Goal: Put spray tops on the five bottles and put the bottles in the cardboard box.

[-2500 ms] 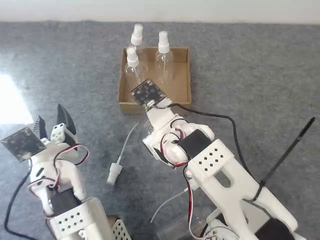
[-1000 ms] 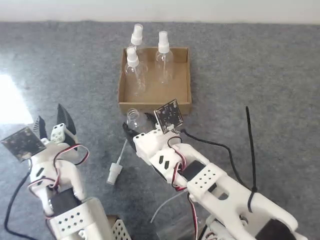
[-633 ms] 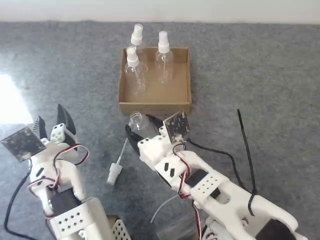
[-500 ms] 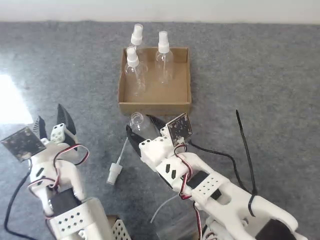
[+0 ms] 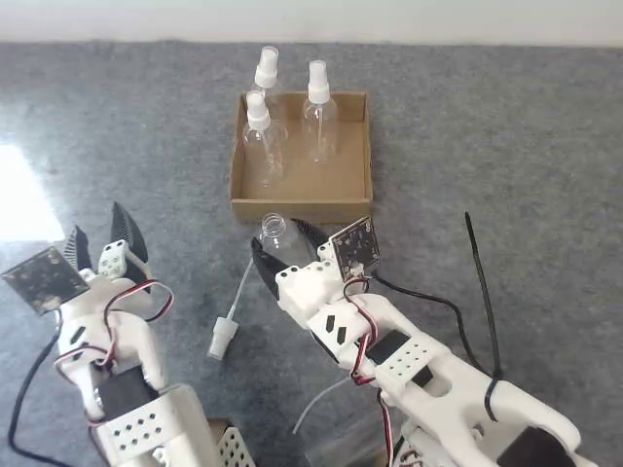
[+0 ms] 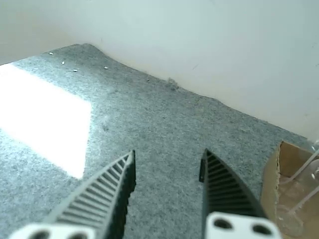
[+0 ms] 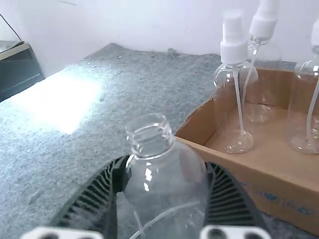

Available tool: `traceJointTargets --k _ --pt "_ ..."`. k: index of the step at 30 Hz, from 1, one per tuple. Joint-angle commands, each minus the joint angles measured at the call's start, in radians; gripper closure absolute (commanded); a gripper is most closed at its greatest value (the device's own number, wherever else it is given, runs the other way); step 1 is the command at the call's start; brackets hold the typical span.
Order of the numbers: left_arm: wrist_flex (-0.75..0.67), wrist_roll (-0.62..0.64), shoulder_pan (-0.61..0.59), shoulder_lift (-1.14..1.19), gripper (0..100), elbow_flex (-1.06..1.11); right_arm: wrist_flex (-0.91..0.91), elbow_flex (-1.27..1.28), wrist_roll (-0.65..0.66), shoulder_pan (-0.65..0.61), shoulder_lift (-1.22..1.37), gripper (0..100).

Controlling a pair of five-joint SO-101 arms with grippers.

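High view shows the right gripper [image 5: 279, 243] closed on a bottle [image 5: 276, 232]. The bottle stands up straight between the two fingers, with its open mouth on top. It has no spray top yet. The box [image 5: 302, 208] is just past the gripper's tips, very near the bottle. Three bottles with tops on stand inside the box.

In the right wrist view the bottle [image 7: 162, 174] sits snug between the dark fingers, with one on each side.

The spray top [image 5: 225, 331] lies flat on the carpet, off to the side of the right gripper, toward the left arm. It is long and thin. Its thin tube end points up toward the held bottle, and its fat white head points back toward the arm bases. It lies between the two arms.

The right gripper is nearer to the spray top, but it is full. The left gripper [image 5: 95, 219] is open and holds nothing. It is tipped up and aims away from the spray top, toward the far wall. The spray top lies behind its tips, to the side where the right arm is. I think the left arm has to turn and dip down to pick the top up by its head.
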Motion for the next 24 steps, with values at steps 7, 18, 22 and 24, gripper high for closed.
traceJointTargets --k 7,18,22,24 --pt "-0.028 0.008 -0.003 -0.014 80 -0.007 -0.027 -0.094 -0.008 0.013 0.174 90.9" --pt "-0.028 0.008 -0.003 -0.014 80 -0.007 -0.019 -0.100 0.002 0.013 0.200 90.3" --pt "-0.028 0.008 -0.003 -0.014 80 -0.007 -0.018 -0.097 0.021 0.015 0.200 90.2" --pt "-0.028 0.008 -0.003 -0.014 80 -0.007 -0.018 -0.094 0.066 0.013 0.202 90.2"
